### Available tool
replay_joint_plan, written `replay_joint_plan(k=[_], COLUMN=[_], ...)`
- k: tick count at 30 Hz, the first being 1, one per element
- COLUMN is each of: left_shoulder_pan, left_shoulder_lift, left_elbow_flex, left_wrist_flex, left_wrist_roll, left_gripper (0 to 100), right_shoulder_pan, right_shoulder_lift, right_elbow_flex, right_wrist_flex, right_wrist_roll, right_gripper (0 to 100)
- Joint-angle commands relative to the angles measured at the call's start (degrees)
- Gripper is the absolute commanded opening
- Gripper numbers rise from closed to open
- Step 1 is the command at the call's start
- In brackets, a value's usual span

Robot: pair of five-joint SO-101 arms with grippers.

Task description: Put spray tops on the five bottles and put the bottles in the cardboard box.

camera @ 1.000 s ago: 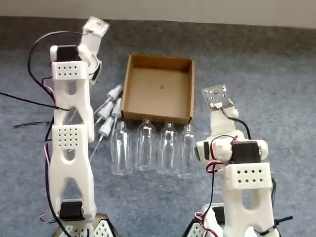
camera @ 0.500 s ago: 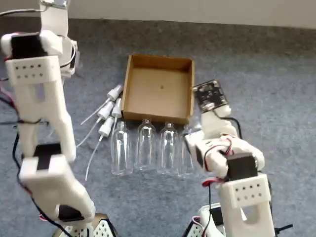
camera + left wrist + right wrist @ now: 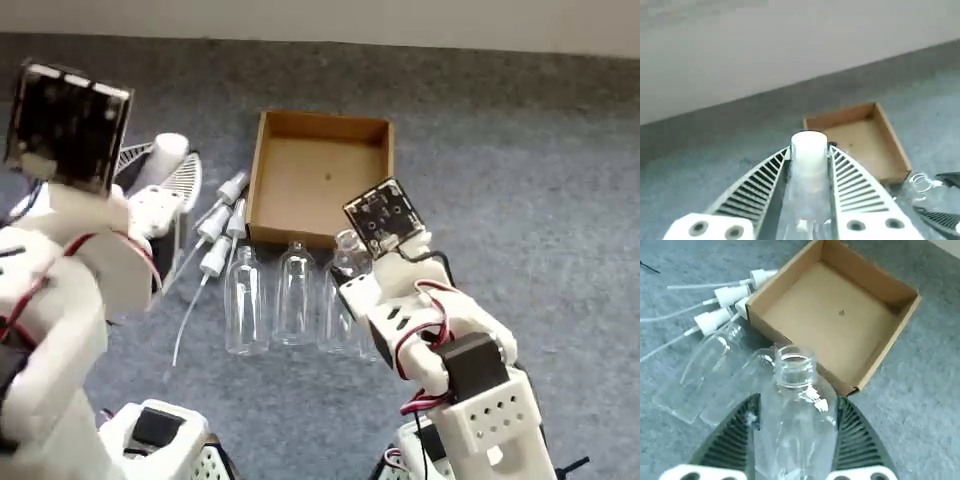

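My L hand (image 3: pixel 809 151) clamps a spray top (image 3: pixel 809 144), R hand (image 3: pixel 796 401) grips an uncapped bottle (image 3: pixel 794 382); capping step, next needs top lined up w/ neck.

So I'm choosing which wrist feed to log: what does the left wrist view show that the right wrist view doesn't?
Left wrist view, not the right: the left end effector closed on a white spray top. Right wrist view, not the left: loose spray tops beside the cardboard box and two bottles lying on the carpet. Both: that box, empty, and the open-necked bottle held in the right end effector.
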Motion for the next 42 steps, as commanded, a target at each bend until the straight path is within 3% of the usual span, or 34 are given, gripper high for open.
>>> replay_joint_plan(k=[1, 8, 10, 15, 26, 42], left_shoulder_pan=[8.9, 15.8, 17.4, 22.0, 26.0, 28.9], left_shoulder_lift=[-1.3, -1.2, -1.1, 1.4, 11.9, 12.7], left_elbow_flex=[-3.3, -3.2, -3.2, 0.9, 3.6, 3.6], left_wrist_flex=[-6.7, -19.8, -24.1, -32.7, -37.7, -37.4], left_wrist_roll=[3.7, 7.1, 7.1, 7.2, 7.3, 11.7], left_gripper=[6, 5, 1, 1, 1, 1], right_shoulder_pan=[-1.3, -5.0, -5.5, -5.9, -5.9, -5.6], right_shoulder_lift=[-4.7, -16.0, -18.9, -25.5, -37.9, -38.5], right_elbow_flex=[2.6, 22.3, 26.2, 31.1, 31.8, 31.8], right_wrist_flex=[-7.1, -26.5, -28.3, -29.1, -26.5, -25.6], right_wrist_roll=[-0.6, -7.9, -8.1, -8.1, -8.1, -8.1], right_gripper=[0.5, 0.5, 0.5, 0.5, 0.5, 0.5])
